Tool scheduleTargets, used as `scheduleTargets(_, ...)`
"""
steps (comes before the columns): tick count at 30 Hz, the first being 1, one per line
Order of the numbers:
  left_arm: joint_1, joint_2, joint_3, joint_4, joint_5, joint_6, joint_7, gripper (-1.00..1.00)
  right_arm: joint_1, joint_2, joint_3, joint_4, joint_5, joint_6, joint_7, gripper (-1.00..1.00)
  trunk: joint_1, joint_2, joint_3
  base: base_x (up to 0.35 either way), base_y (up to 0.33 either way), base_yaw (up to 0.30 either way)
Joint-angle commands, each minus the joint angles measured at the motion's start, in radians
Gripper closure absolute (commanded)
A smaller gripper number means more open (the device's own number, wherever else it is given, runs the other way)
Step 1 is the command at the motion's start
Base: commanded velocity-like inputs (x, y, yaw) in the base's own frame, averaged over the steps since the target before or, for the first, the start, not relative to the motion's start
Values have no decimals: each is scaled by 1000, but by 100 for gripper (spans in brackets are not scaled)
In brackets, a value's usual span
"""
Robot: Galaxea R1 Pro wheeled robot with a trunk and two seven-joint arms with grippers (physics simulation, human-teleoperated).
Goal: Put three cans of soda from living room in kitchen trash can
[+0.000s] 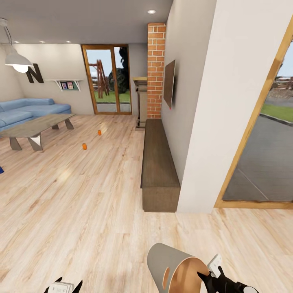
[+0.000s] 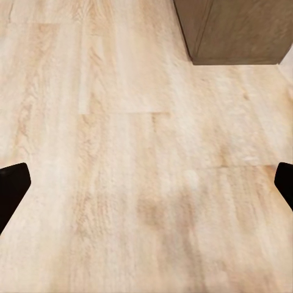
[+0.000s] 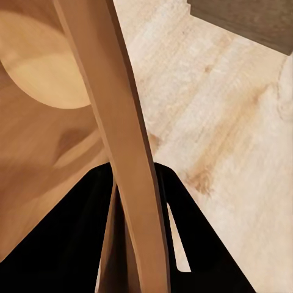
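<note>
Two orange soda cans [image 1: 84,146] [image 1: 99,132] stand on the living room's wood floor, far ahead and to the left. A dark blue can [image 1: 1,169] peeks in at the left edge. The grey trash can [image 1: 171,266] hangs tilted at the bottom of the head view, its tan wood inside [image 3: 43,122] and oval handle hole facing me. My right gripper [image 1: 208,277] is shut on its rim [image 3: 131,183], one finger on each side. Low at the left, my left gripper [image 1: 63,287] is open over bare floor, its fingertips [image 2: 13,186] far apart.
A grey-topped low table [image 1: 36,126] and a blue sofa [image 1: 24,110] stand at the far left. A long dark wooden bench [image 1: 158,162] runs along the wall ahead, below a wall screen [image 1: 169,83] and a brick column [image 1: 156,69]. Wood-framed glass doors [image 1: 108,79] stand at the back.
</note>
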Motion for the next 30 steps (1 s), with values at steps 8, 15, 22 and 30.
scheduleTargets(8,1,0,0,0,0,0,0,-100,0,0,-3,-2,-6,-1,0,100,0,0,0,0,0,0)
scheduleTargets(15,1,0,0,0,0,0,0,-100,0,0,-3,-2,-5,-1,0,100,0,0,0,0,0,0)
scheduleTargets(22,1,0,1,0,0,0,0,-100,0,0,-3,-2,-6,-1,0,100,0,0,0,0,0,0)
scheduleTargets(30,1,0,1,0,-1,0,3,-100,0,1,-2,-2,-5,-1,0,100,0,0,-2,0,0,104)
